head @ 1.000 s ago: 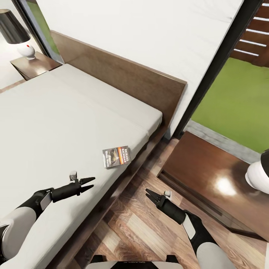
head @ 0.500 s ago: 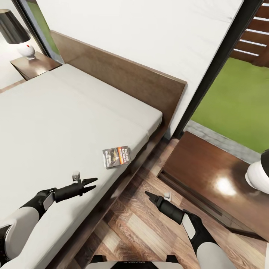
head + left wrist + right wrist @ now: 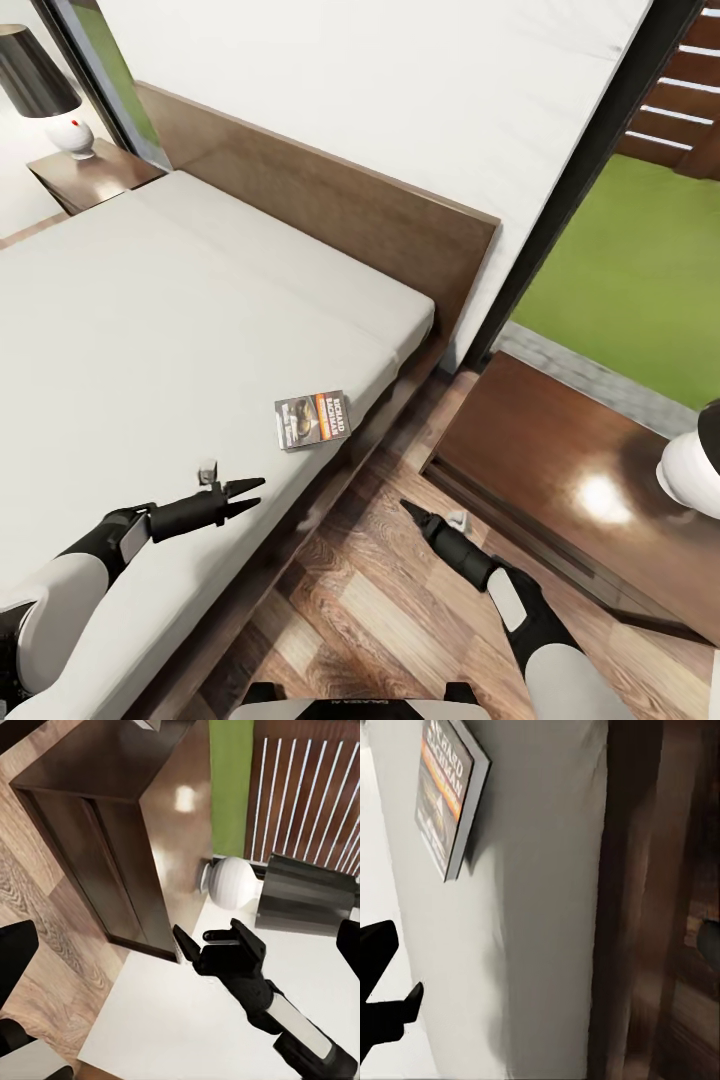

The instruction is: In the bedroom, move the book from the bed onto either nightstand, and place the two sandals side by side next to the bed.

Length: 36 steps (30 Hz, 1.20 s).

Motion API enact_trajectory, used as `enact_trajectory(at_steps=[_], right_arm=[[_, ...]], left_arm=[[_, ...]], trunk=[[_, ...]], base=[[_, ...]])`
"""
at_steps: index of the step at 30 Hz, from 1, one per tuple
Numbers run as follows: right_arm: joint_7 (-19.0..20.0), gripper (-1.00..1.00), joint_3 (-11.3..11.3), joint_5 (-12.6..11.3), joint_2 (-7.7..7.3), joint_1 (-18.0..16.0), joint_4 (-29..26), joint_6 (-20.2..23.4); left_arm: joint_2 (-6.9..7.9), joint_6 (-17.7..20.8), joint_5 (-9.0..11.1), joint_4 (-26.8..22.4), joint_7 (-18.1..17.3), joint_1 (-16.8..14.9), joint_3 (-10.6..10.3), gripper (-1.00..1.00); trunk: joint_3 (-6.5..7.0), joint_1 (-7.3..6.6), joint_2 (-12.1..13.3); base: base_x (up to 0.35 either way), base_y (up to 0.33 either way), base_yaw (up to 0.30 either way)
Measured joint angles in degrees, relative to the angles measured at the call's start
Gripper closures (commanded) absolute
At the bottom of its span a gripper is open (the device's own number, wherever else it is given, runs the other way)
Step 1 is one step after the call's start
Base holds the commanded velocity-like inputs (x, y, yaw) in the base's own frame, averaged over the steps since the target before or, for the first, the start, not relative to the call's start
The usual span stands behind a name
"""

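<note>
The book (image 3: 312, 419) lies flat on the bed (image 3: 150, 330) near its floor-side edge. It sits at one o'clock from the left gripper (image 3: 252, 492), whose jaws are parted and empty, and at eleven o'clock from the right gripper (image 3: 408, 509), jaws also parted. The left is nearer.

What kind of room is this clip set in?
A bedroom, by the look of it: a large bed with a brown headboard, a dark nightstand on each side, one carrying a black-shaded lamp, and a tall window onto lawn.
</note>
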Motion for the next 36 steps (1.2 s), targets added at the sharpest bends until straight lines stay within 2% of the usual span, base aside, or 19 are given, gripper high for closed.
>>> enact_trajectory(at_steps=[3, 6, 10, 14, 17, 22, 36], right_arm=[[-4.9, -1.00, 0.1, -6.0, 0.01, -1.4, -0.4, -0.3], [-6.2, -1.00, 0.1, -8.0, -0.02, -1.8, -0.5, -0.5], [-6.7, -1.00, 0.1, -9.4, 0.00, -2.0, -0.5, -0.5], [-6.3, -1.00, 0.2, -13.8, -0.02, -3.0, -0.5, 0.0], [-6.2, -1.00, 0.3, -15.7, -0.06, -3.4, -0.4, 0.4], [-6.1, -1.00, 0.4, -16.5, -0.07, -3.6, -0.5, 0.5], [-6.1, -1.00, 0.6, -16.6, 0.00, -3.6, -0.3, -0.3]], left_arm=[[0.01, 0.0, 0.0, 0.0, 0.0, 0.0, 0.0, -1.00], [-0.03, 0.0, 0.0, 0.0, 0.0, 0.0, 0.0, -1.00], [-0.24, 0.0, 0.0, 0.0, 0.0, 0.0, 0.0, -1.00], [-0.52, 0.0, 0.0, 0.0, 0.1, 0.0, 0.0, -1.00], [-0.57, 0.0, 0.0, 0.0, 0.3, 0.0, 0.0, -1.00], [-0.60, 0.0, -0.1, 0.0, 0.8, 0.0, 0.0, -1.00], [-1.46, 0.0, -0.1, 0.0, 2.3, 0.0, 0.0, -1.00]], trunk=[[0.00, 0.00, 0.0], [0.00, 0.00, 0.0], [0.00, 0.00, 0.0], [0.00, 0.00, 0.0], [0.00, 0.00, 0.0], [0.00, 0.00, 0.0], [0.00, -0.01, 0.0]], base=[[0.000, 0.000, 0.000], [0.000, 0.000, 0.000], [0.000, 0.000, 0.000], [0.000, 0.000, 0.000], [0.000, 0.000, 0.000], [0.000, 0.000, 0.000], [0.054, 0.044, 0.000]])
